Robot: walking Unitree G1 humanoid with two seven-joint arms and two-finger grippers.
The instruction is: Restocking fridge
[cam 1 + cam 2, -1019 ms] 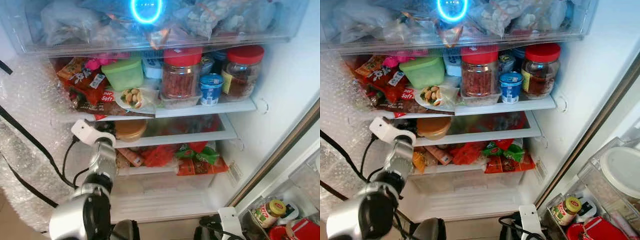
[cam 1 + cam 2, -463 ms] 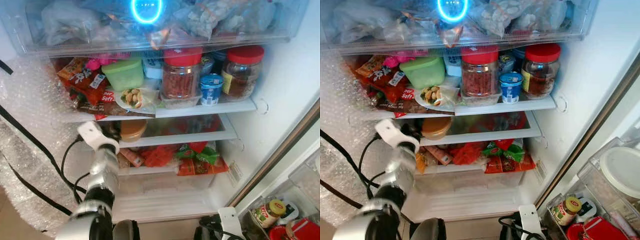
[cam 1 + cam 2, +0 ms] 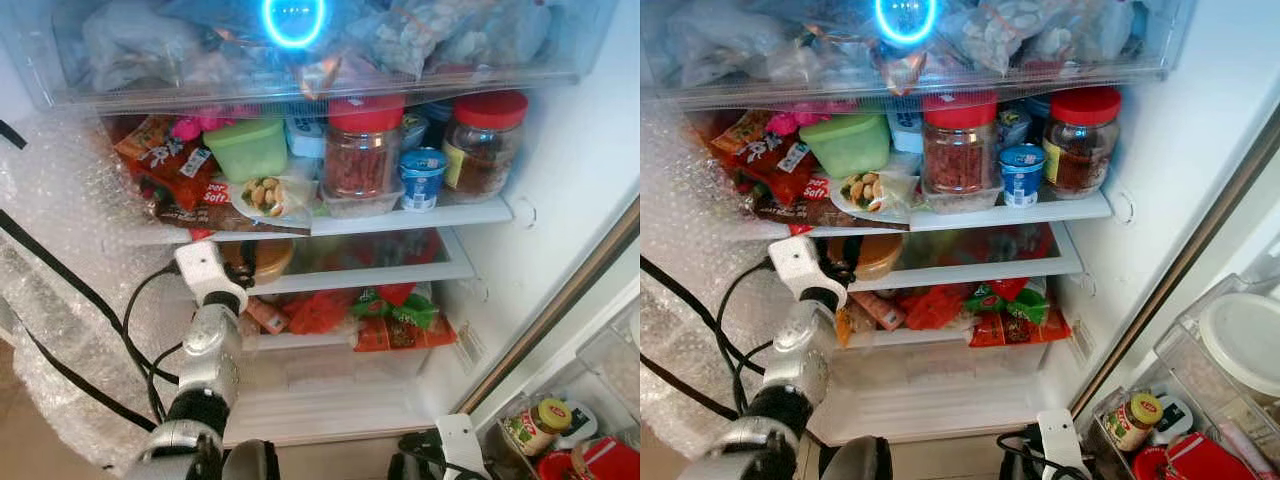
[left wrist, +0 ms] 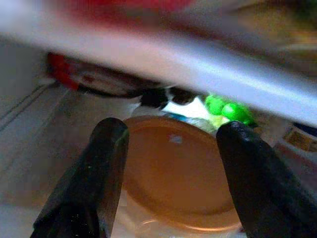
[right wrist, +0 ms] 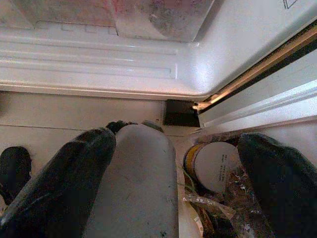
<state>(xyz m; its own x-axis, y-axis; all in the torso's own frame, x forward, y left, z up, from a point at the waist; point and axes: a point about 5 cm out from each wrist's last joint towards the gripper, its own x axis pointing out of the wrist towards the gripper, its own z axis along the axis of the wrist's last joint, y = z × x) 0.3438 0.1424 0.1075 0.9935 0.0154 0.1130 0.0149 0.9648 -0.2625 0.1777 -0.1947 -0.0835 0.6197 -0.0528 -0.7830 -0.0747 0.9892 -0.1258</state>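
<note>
— Where is the left gripper [image 4: 168, 163]?

— Reached into the open fridge [image 3: 560, 190], at the left end of the middle shelf [image 3: 400, 272]. Its fingers [image 4: 99, 168] are spread on either side of a jar with a brown lid [image 4: 178, 173]; whether they touch it, I cannot tell.

— What crowds that jar?

— The top shelf [image 3: 420, 216] hangs low just above it. On that shelf sit red snack bags [image 3: 170, 165], a green tub [image 3: 247, 147], a brown snack bag with nuts [image 3: 262, 193] pictured on it, a red-lidded jar [image 3: 362, 150], a small blue cup [image 3: 422, 178] and a second red-lidded jar [image 3: 484, 145]. Behind the brown lid, something green and white shows, too blurred to name.

— And below?

— Red and green packets [image 3: 385, 318] lie on the lower shelf. Bubble wrap [image 3: 60, 230] covers the left wall, with black cables [image 3: 70, 290] running across it.

— The right gripper [image 5: 176, 183]?

— Low by the fridge's bottom corner, fingers wide apart, gripping nothing. Beneath it is a yellow-lidded jar [image 5: 213, 166] among things in the door bin.
</note>
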